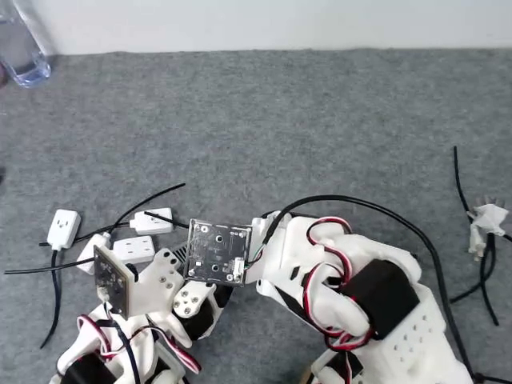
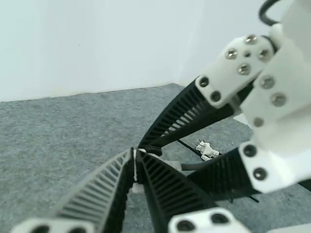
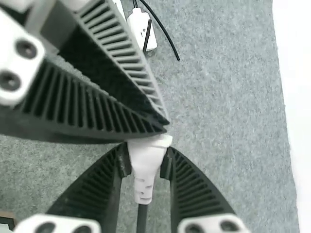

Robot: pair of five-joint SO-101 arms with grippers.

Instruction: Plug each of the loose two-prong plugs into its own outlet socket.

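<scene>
Right pincer (image 3: 146,151) is clamped on a white plug (image 3: 145,171), one finger on each flank, with the cord trailing back between them. Left pincer (image 2: 134,155) meets it from the side, fingers pressed together, tips touching the plug's front end. Seen from above, the right arm (image 1: 360,296) folds in from the lower right, its wrist turned toward the left arm (image 1: 152,292), well above grey carpet (image 1: 304,128). Sockets (image 1: 64,228) lie beside the left arm. Another plug (image 1: 486,220) lies far right.
</scene>
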